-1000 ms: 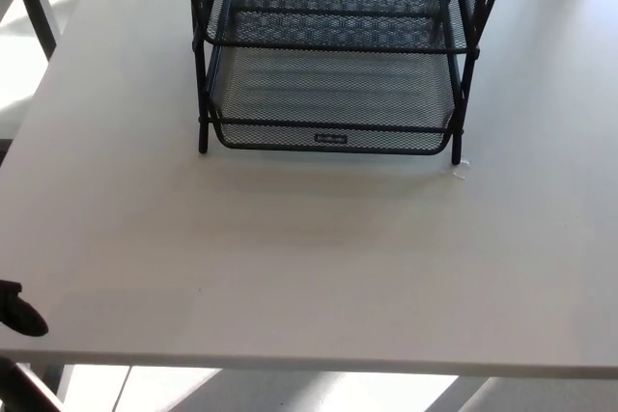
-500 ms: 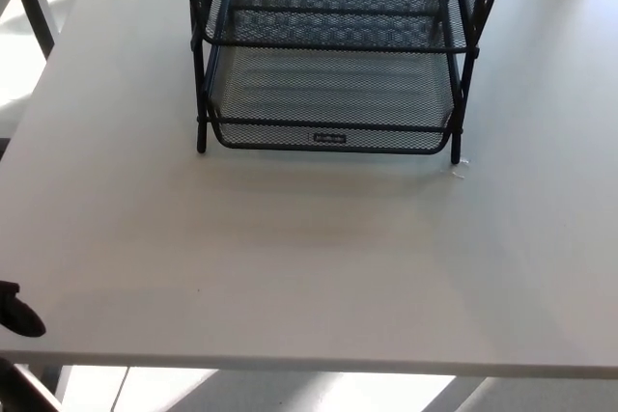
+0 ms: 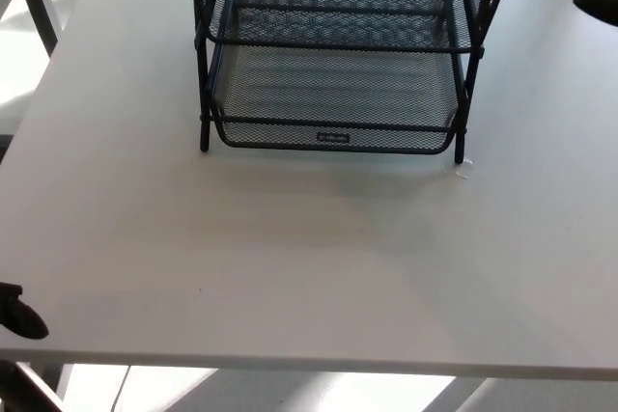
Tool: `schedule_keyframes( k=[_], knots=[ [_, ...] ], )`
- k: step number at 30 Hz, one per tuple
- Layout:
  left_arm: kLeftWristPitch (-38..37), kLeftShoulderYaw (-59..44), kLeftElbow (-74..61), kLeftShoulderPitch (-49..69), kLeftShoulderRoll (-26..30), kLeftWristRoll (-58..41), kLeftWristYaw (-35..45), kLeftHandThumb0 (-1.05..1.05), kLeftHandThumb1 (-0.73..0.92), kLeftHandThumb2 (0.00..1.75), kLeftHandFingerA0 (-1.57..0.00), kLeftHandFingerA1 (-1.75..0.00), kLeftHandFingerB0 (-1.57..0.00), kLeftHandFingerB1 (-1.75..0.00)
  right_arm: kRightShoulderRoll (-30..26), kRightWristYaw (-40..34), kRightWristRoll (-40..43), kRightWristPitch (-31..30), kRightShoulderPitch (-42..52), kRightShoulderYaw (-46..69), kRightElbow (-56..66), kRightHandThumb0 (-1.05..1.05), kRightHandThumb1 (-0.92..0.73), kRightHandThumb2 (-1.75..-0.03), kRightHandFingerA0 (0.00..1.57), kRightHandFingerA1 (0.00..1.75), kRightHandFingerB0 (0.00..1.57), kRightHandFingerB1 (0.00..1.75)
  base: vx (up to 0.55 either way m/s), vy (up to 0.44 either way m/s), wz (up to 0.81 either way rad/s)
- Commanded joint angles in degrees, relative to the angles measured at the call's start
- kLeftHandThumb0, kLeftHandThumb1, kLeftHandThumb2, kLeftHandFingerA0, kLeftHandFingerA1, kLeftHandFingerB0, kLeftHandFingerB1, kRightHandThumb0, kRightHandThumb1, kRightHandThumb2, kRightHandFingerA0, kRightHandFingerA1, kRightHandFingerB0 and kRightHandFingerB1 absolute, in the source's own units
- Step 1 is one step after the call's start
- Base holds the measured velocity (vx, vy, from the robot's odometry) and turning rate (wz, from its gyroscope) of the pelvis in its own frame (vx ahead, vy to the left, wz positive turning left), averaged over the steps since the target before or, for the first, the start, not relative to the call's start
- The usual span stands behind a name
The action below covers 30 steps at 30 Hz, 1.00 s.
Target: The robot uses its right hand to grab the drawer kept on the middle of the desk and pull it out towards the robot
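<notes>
A black wire-mesh drawer rack (image 3: 205, 84) stands at the far middle of the white desk (image 3: 309, 258). Its lower drawer (image 3: 333, 134) has a small label on the front rim and sits level with the rack's front posts. An upper mesh tray (image 3: 338, 31) lies above it. A black rounded part of my right hand (image 3: 599, 1) shows at the right edge, to the right of the rack and apart from it. Only a small black piece of my left hand (image 3: 19, 317) shows at the lower left, by the desk's near edge.
A tiny white scrap (image 3: 462, 171) lies on the desk by the rack's front right post. Another table's leg (image 3: 39, 9) stands at the upper left. The desk's near edge runs along the bottom, with floor below it.
A black part of my right hand has come into view at the right edge. The rack and the left hand have kept their places, apart from a slight shift of the view.
</notes>
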State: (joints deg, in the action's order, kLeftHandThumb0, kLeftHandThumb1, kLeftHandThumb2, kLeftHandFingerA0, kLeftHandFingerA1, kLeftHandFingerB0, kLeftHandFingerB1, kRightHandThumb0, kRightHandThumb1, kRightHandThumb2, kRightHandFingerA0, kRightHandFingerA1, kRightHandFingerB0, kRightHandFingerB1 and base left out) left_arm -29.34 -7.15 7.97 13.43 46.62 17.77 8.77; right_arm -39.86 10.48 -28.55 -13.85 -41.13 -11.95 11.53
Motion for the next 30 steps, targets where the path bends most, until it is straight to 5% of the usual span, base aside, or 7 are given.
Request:
schedule_keyframes(
  k=[1, 5, 6, 9, 10, 13, 30],
  knots=[
    [-0.19, -0.26, -0.06, 0.01, -0.17, 0.80, 0.60, -0.28, 0.55, 0.56, -0.80, -0.89, -0.81, -0.59, 5.78, 1.21, -3.29, 0.42, -3.98, -3.67, -0.76, -0.60, -0.57, -0.58, 0.02, 0.48, 0.09, 0.35, 0.00, 0.000, 0.00],
    [0.02, -0.18, -0.19, -0.02, -0.03, 0.90, 0.87, -0.29, 0.56, 0.56, -0.79, -0.87, -0.80, -0.58, 9.57, 2.41, -4.72, -0.62, -5.20, -5.75, -1.14, -0.73, -0.41, -0.83, 0.00, 0.51, 0.05, 0.41, 0.00, 0.000, 0.00],
    [0.16, -0.20, -0.24, 0.00, -0.06, 0.77, 0.98, -0.29, 0.56, 0.56, -0.79, -0.87, -0.80, -0.58, 10.51, 2.46, -6.20, -0.79, -5.68, -7.12, -1.48, -0.39, -0.37, -0.96, 0.02, 0.53, 0.00, 0.51, 0.00, 0.000, 0.00],
    [-0.48, -0.04, 0.37, -0.21, -0.11, 0.77, 0.83, -0.29, 0.56, 0.56, -0.79, -0.87, -0.80, -0.58, 12.30, 2.13, -7.07, 0.50, -6.25, -8.68, -2.85, -0.39, -0.36, -0.96, 0.02, 0.54, 0.00, 0.51, 0.00, 0.000, 0.00],
    [-0.45, -0.02, 0.41, -0.24, -0.13, 0.84, 0.80, -0.29, 0.56, 0.56, -0.80, -0.87, -0.80, -0.58, 12.60, 2.25, -7.55, 0.42, -6.45, -9.08, -3.05, -0.82, -0.43, -0.81, 0.03, 0.53, 0.00, 0.43, 0.00, 0.000, 0.00],
    [-0.24, -0.09, 0.00, -0.10, -0.32, 1.15, 0.51, -0.30, 0.56, 0.57, -0.80, -0.88, -0.80, -0.57, 16.91, 4.03, -7.09, -0.70, -7.95, -11.86, -5.04, -0.66, -0.57, -0.59, 0.03, 0.48, 0.08, 0.35, 0.00, 0.000, 0.00],
    [-0.33, 0.08, -0.39, -1.05, -0.70, 0.87, 1.38, -0.28, 0.55, 0.57, -0.81, -0.89, -0.82, -0.59, 25.35, 3.61, -13.48, -0.72, -9.02, -18.99, -17.49, -0.69, -0.38, -0.82, 0.01, 0.43, 0.00, 0.27, 0.00, 0.000, 0.00]
  ],
)
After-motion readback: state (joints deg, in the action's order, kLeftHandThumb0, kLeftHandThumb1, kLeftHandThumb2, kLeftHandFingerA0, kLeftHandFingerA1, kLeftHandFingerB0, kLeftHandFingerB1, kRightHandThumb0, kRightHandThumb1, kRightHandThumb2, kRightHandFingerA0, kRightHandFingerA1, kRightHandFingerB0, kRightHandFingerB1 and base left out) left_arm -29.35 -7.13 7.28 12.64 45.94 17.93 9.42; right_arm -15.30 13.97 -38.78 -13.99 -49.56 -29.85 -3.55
